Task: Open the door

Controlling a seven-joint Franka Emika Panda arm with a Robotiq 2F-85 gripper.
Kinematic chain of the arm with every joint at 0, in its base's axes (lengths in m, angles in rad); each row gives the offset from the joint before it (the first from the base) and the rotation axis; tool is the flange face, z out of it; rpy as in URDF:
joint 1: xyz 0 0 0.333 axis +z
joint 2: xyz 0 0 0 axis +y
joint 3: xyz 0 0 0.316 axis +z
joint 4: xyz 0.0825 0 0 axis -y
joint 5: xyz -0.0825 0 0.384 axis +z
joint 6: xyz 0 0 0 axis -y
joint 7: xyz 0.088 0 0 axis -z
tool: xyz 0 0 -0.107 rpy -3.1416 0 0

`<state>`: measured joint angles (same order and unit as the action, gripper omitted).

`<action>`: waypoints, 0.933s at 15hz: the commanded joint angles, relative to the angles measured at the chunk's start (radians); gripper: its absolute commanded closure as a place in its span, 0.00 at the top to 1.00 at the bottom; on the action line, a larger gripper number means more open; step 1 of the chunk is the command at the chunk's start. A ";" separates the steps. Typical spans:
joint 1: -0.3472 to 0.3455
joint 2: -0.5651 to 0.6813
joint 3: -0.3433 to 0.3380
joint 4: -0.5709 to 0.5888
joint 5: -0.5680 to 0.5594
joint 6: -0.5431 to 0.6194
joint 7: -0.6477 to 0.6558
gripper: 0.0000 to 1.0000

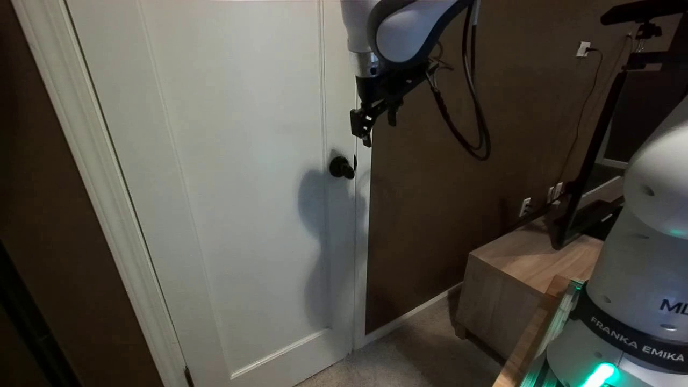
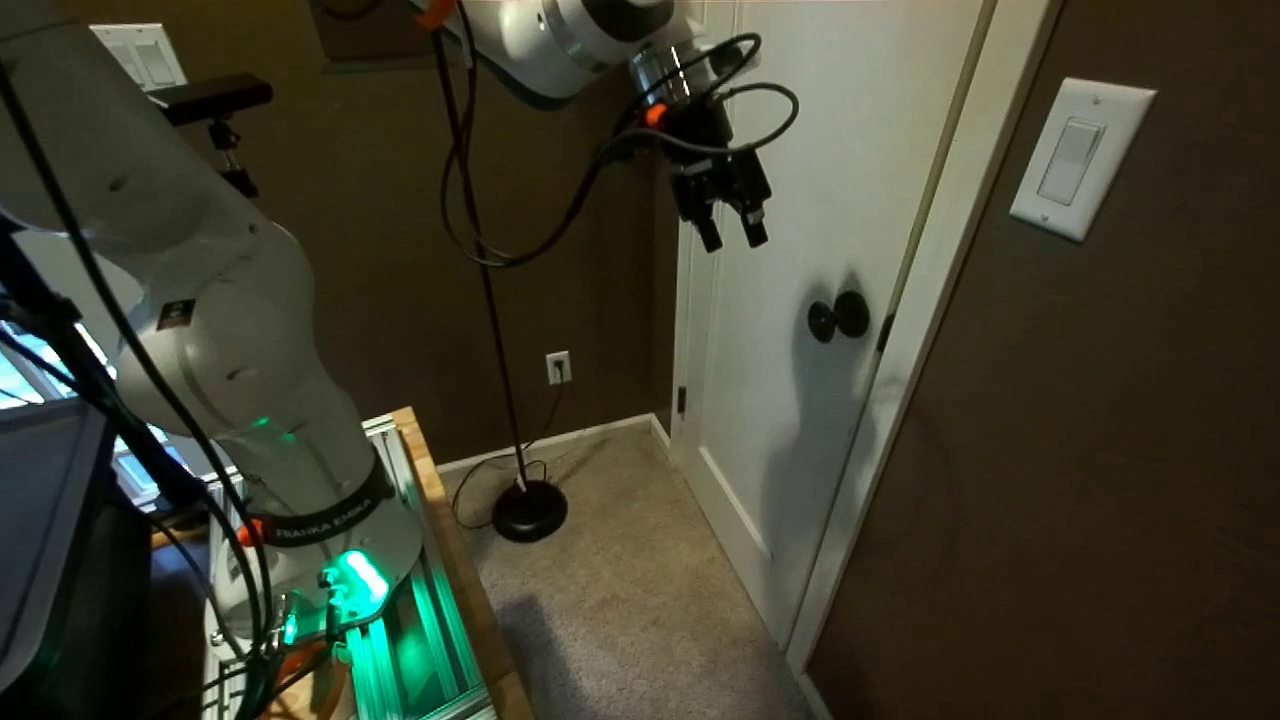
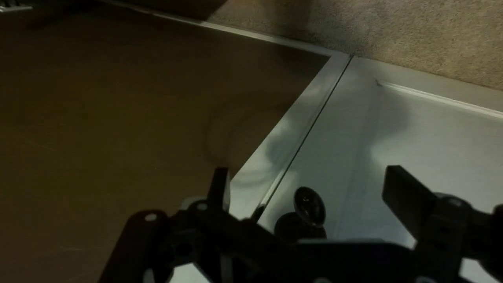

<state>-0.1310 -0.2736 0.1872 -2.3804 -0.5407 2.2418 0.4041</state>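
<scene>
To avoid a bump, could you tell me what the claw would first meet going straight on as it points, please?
Probably the white door, below its knob; depth is unclear, so the knob or door frame might come first.

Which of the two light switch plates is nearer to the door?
In an exterior view, the single-rocker plate beside the door frame; the other plate sits at top left.
</scene>
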 commanded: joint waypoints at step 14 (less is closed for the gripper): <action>0.121 0.285 -0.086 0.149 -0.194 0.070 0.104 1.00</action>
<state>-0.0456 0.0123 0.1363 -2.2326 -0.7378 2.3134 0.5109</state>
